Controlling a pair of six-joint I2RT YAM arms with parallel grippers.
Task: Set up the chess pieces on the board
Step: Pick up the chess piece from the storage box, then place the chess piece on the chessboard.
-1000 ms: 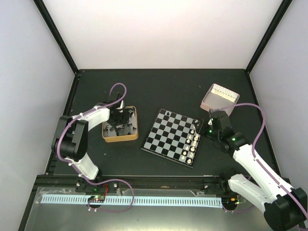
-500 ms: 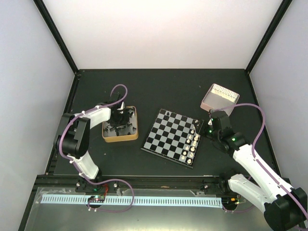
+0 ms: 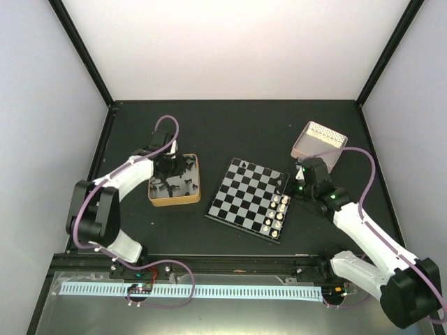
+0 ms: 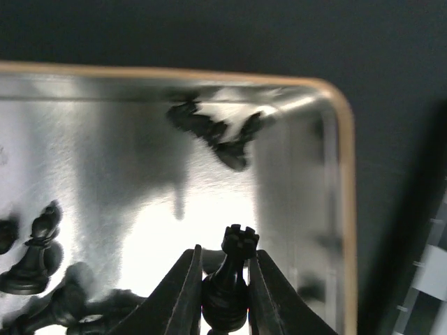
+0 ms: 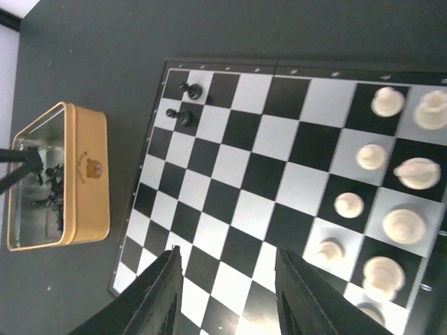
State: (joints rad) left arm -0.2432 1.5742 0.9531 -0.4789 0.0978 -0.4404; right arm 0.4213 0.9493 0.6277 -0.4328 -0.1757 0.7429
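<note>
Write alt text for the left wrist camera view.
The left gripper pinches an upright black rook between its two fingers, over the shiny floor of a gold-rimmed tin. Other black pieces lie scattered in the tin, at lower left and near its far wall, with the dark table beyond the rim.

A: Rook (image 4: 225, 293) in left pincer (image 4: 225, 252), base cut off by bottom edge.
B: Black pieces (image 4: 213, 136) in tin (image 4: 346, 181) far corner blurred, kind unreadable. Board (image 5: 241, 171) runs off right edge
</note>
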